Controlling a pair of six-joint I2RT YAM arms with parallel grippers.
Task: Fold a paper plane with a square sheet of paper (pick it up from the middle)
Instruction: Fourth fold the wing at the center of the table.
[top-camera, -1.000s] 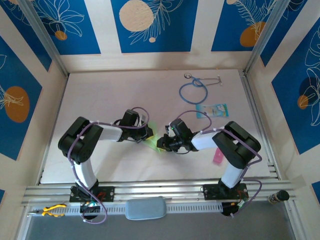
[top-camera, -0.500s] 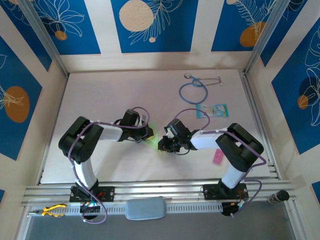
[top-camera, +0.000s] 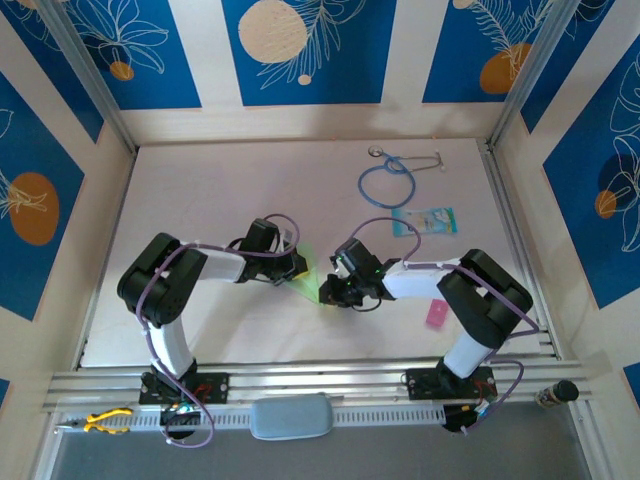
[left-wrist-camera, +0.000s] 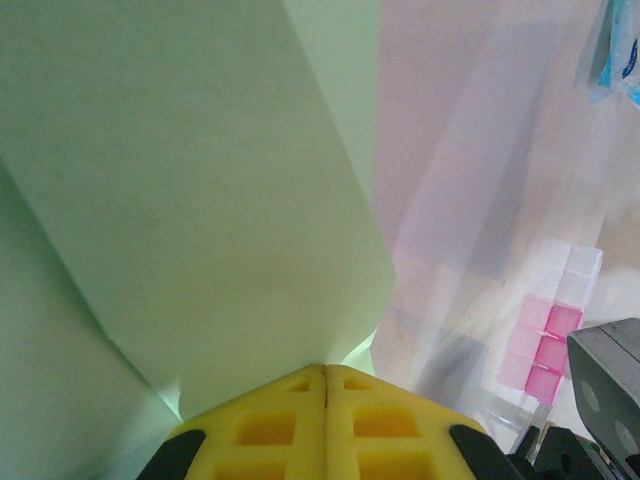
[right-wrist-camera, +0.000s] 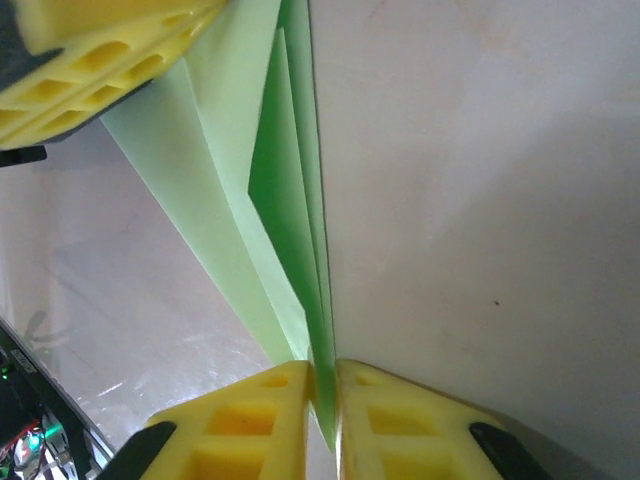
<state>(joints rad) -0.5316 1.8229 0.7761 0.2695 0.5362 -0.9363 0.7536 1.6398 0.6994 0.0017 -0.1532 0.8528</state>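
Table (top-camera: 200, 200): one white top, walled by blue-and-cream leaf-print panels, with an aluminium rail along the near edge.

Arms: two, left arm (top-camera: 165, 285) and right arm (top-camera: 470, 295), elbows out, wrists bent inward toward the middle of the table.

Grey-blue pad (top-camera: 290, 417): one, on the near rail between the two bases.

Stethoscope (top-camera: 388, 180): one, blue tubing coiled at far right, well apart from both grippers.

Green sheet of paper (top-camera: 308, 280): one, creased into long layered folds, stretched between the two grippers at mid-table. Both ends covered by the fingers in the overhead view. Contact with the table not discernible.

Left gripper (left-wrist-camera: 325, 372): yellow pads pressed together with no gap, clamped on a corner of the green sheet of paper.

Right gripper (right-wrist-camera: 322, 375): pads nearly together, pinching the stacked folded edge of the sheet at the opposite end.

Teal-and-white card (top-camera: 425, 220): one, flat, just beyond the right forearm.

Yellow-handled pliers (top-camera: 100, 422): one pair, at near left on the rail.

Pink strip (top-camera: 435, 315): one, just beside the right elbow.
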